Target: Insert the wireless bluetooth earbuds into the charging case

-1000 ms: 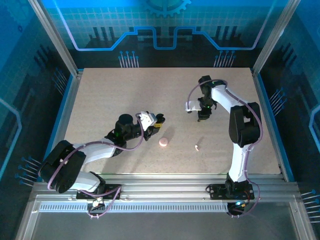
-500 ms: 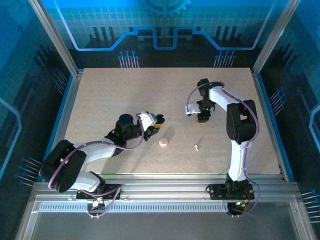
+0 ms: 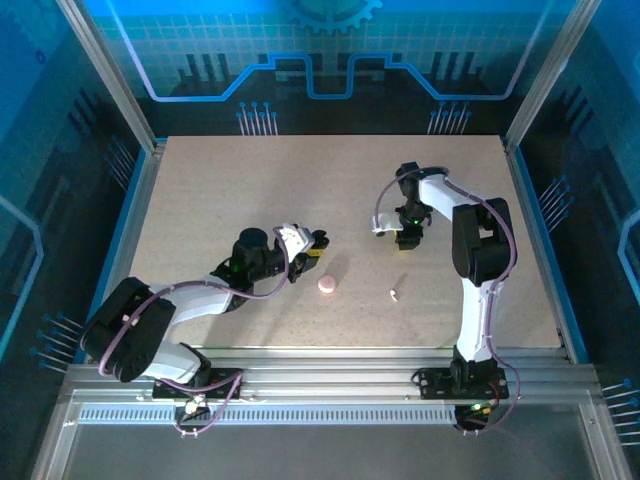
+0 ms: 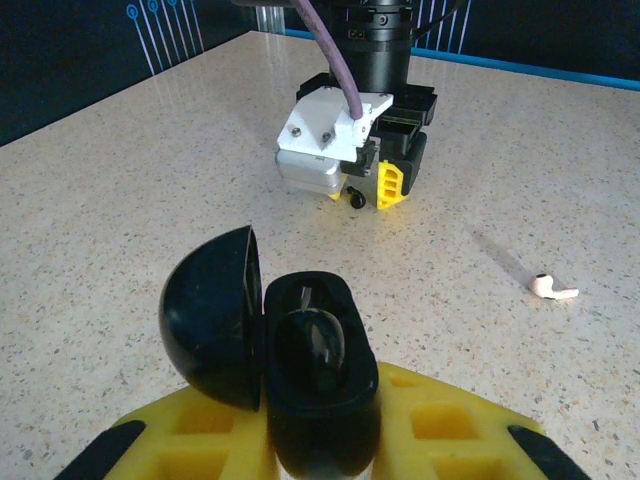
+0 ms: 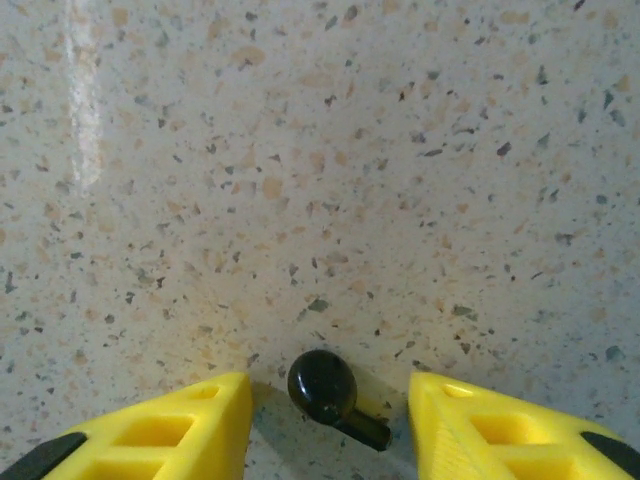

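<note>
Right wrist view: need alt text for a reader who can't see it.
A small black earbud-shaped piece lies on the speckled table, between the two yellow fingers of the right end effector. The fingers stand open, with a gap on each side of the piece.

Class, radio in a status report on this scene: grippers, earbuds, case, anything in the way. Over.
Left gripper shut on open black case. Right gripper open, straddling black earbud. Pale earbud and pink puck lie loose; nothing in the way.
</note>
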